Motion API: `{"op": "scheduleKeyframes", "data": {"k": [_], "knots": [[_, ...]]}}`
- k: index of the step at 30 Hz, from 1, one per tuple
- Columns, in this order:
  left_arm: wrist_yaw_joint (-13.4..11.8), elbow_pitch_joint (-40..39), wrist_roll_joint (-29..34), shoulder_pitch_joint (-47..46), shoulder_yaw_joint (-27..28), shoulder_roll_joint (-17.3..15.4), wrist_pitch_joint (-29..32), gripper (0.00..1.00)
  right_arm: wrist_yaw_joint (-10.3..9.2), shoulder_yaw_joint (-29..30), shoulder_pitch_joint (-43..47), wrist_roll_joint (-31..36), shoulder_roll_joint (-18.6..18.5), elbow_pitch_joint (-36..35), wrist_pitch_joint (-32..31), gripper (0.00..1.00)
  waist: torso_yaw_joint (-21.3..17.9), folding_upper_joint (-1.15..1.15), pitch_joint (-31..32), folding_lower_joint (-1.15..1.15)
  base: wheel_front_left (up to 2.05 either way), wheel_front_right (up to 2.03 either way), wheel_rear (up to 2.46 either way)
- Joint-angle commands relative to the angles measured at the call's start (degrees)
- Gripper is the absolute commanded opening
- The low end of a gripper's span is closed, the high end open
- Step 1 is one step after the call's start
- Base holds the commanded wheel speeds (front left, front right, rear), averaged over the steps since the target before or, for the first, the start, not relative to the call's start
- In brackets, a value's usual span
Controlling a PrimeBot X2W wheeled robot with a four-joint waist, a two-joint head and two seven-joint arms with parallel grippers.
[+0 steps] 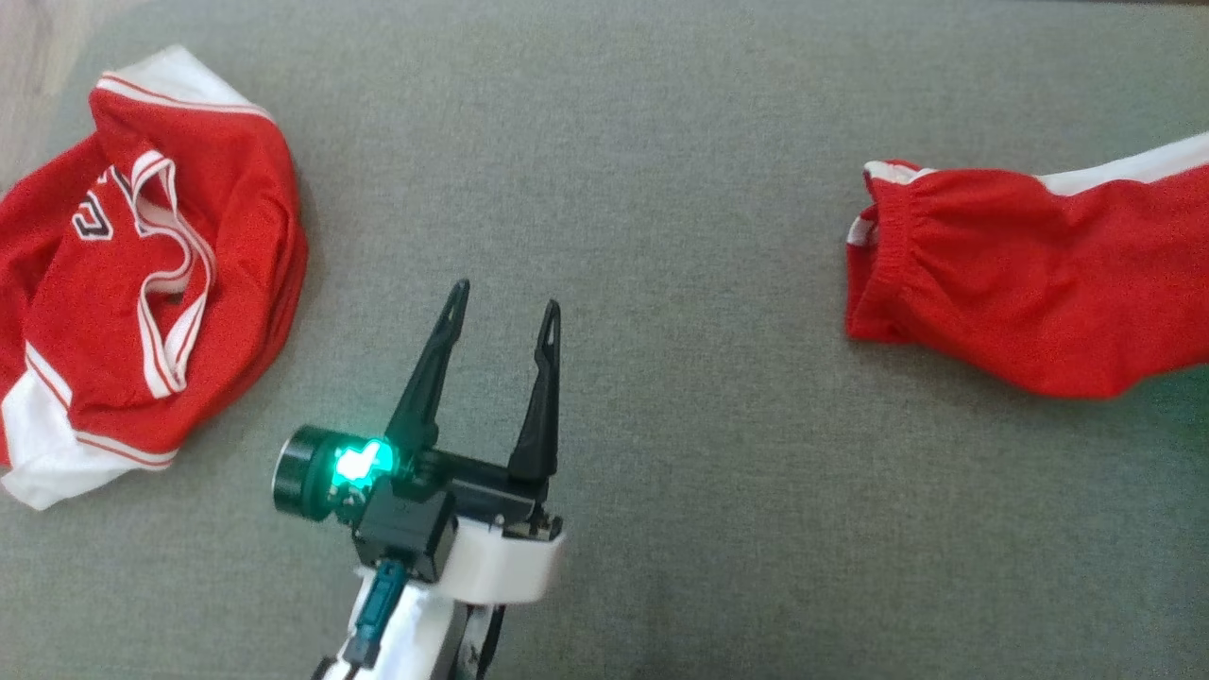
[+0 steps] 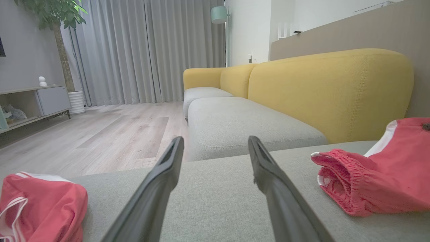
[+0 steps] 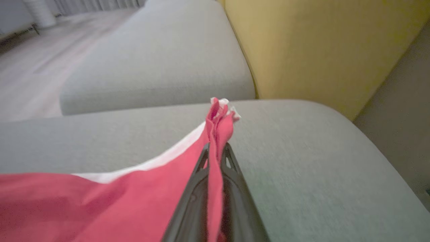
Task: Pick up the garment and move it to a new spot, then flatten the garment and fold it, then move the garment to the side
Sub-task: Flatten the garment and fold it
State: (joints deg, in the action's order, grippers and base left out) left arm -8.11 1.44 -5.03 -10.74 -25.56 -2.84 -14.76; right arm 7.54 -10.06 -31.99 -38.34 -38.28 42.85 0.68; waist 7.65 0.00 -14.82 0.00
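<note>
A grey sofa seat [image 1: 661,142] carries everything, with a yellow backrest [image 2: 329,90] behind it, and pale curtains [image 2: 151,50], a plant [image 2: 57,20] and a wooden floor [image 2: 100,127] further off.

The shorts [image 1: 1020,274], red with a white side stripe, lie at the right of the seat in the head view. Their gathered waistband faces the middle, and the rest runs off the right edge. The right tool [image 3: 216,148] is pressed together on a fold of the shorts. In the right wrist view, red cloth with a bit of white bunches up past its fingertips, and the fabric stretches away to the lower left over the seat.

A crumpled red jersey [image 1: 142,264] with white trim sits at the left of the seat, well apart from the shorts.

The left tool [image 1: 506,294] is over the bare seat between the two garments. Its fingers are spread wide and touch neither garment. A green light glows on its wrist.
</note>
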Motion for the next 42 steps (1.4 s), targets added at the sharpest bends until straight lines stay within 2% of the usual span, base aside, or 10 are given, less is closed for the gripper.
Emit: {"op": "scheduleKeyframes", "data": {"k": [1, 12, 13, 19, 20, 22, 26, 30, 38, 42], "knots": [[0.3, -1.3, 0.4, 0.6, 1.9, -0.1, -0.2, 1.0, -0.05, -0.6, -0.7, 0.5, -0.7, -3.7, 1.5, 0.0, -0.2, 0.0, 1.4, 0.0, 0.0, 0.0, 0.0], [1.3, -0.1, 0.1, 3.5, 1.9, -0.1, -0.2, 1.0, -0.05, -2.9, 6.5, 6.1, 11.0, -23.6, 2.2, 0.0, 2.0, 0.0, 5.1, 0.0, 0.0, 0.0, 0.0], [1.3, -0.1, 0.1, 3.5, 1.9, -0.1, -0.2, 1.0, -0.05, -2.9, 6.5, 6.1, 11.0, -23.6, 2.2, 0.0, 2.0, 0.0, 5.1, 0.0, 0.0, 0.0, 0.0], [1.2, -0.1, -0.7, 3.9, 1.2, 0.0, -0.2, 1.0, -0.05, -6.3, 10.6, 10.6, 21.1, -24.0, 1.2, 0.0, 3.5, 0.0, 4.9, 0.0, 0.0, 0.0, 0.0], [1.2, -0.1, -0.8, 3.8, 0.9, 0.0, -0.2, 1.0, -0.05, -6.8, 11.0, 10.9, 22.6, -22.9, 1.2, 0.18, 3.8, 0.0, 4.8, 0.0, 0.0, 0.0, 0.0], [1.1, 0.0, -1.1, 3.6, 0.5, 0.0, -0.2, 1.0, -0.05, -7.5, 11.3, 11.5, 24.7, -21.0, 1.8, 1.0, 4.1, 0.0, 4.7, 0.0, 0.0, 0.0, 0.0], [0.7, -0.2, -1.4, 3.4, 0.6, 0.0, -0.2, 1.0, -0.05, -8.9, 12.2, 10.2, 26.8, -21.4, 5.8, 1.0, 4.3, 0.0, 5.2, 0.0, 0.0, 0.0, 0.0], [0.1, -0.5, -1.8, 4.6, 1.7, 0.0, -0.2, 1.0, -0.05, -8.4, 15.2, 9.6, 25.6, -24.3, 10.1, 1.0, 3.3, 0.0, 7.1, 0.0, 0.0, 0.0, 0.0], [-1.1, -1.8, -3.1, 9.9, 5.8, 0.0, -0.2, 1.0, -0.05, -3.3, 25.4, 15.8, 23.8, -28.6, 14.1, 1.0, 0.6, 0.0, 12.8, 0.0, 0.0, 0.0, 0.0], [-0.7, -1.9, -2.7, 13.3, 8.1, -0.1, -0.2, 1.0, -0.05, -1.0, 30.3, 18.0, 25.0, -30.3, 14.3, 1.0, -0.3, 0.0, 15.3, 0.0, 0.0, 0.0, 0.0]]}}
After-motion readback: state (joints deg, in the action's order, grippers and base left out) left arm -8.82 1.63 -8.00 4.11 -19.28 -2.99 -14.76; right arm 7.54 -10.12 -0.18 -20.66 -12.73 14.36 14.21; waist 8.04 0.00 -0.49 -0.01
